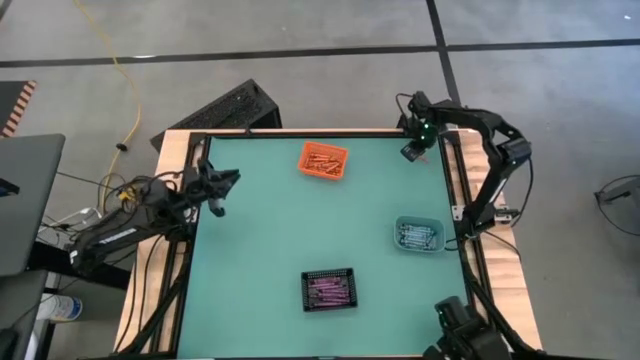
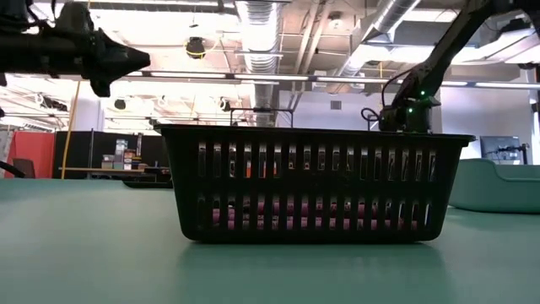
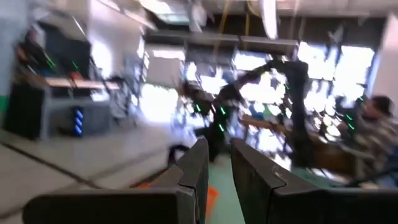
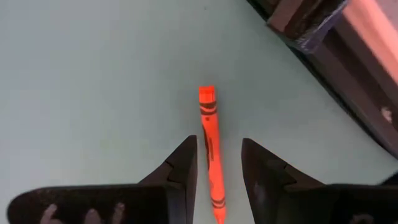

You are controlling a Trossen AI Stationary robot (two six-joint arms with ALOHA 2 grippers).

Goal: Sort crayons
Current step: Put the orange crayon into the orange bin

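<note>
One orange crayon [image 4: 209, 134] lies flat on the green table near its far right corner. My right gripper [image 4: 219, 142] points down over it, open. One finger stands on each side of the crayon without touching it. More orange crayons lie in the orange bin [image 1: 324, 161], purple ones in the black bin [image 1: 329, 290], and grey-blue ones in the teal bin [image 1: 418, 234]. My left gripper [image 1: 228, 180] is drawn back at the table's left edge. It is raised and roughly level, with a narrow gap and nothing between its fingers [image 3: 199, 165].
The table's dark far-right frame rail [image 4: 323, 68] runs close beside the right gripper. The black bin [image 2: 312, 186] stands near the front edge and the teal bin at the right edge. Bare green surface [image 1: 270, 230] lies between the bins. A person sits beyond the table [image 3: 373, 130].
</note>
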